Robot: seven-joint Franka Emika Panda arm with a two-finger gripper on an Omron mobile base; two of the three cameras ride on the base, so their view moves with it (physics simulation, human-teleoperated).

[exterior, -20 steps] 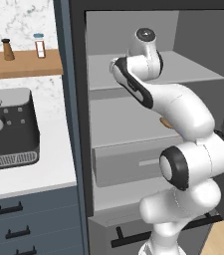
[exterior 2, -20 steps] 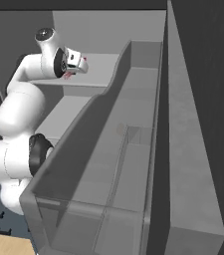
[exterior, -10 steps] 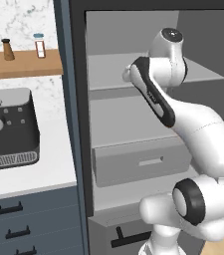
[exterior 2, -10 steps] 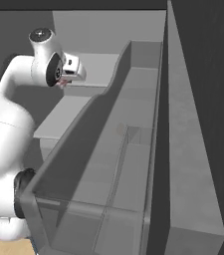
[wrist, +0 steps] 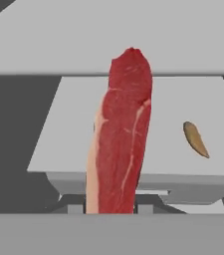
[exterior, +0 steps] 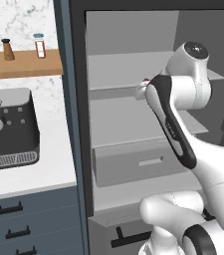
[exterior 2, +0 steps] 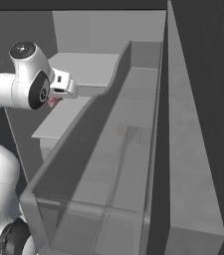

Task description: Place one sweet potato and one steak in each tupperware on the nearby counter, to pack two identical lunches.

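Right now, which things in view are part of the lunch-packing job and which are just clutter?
Job:
- steak, hanging from the claw
- sweet potato, lying on a grey fridge shelf
- counter

Clutter:
- coffee machine
- bottles on the wooden shelf
- fridge drawer

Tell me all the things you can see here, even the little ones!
steak: one, red with a pale pink edge, hanging long and upright close to the hand camera, apparently held in the gripper.
sweet potato: one, orange-brown, lying on a grey fridge shelf.
fridge drawer: one, grey, below the shelves.
door bin: one, clear grey, along the open fridge door.
coffee machine: one, black and grey, on the white counter.
bottles: three, two brown and one pale with a red band, on the wooden shelf.
cabinet drawers: dark blue-grey, black handles, under the counter.
robot arm: one, white with dark joints, reaching into the fridge.
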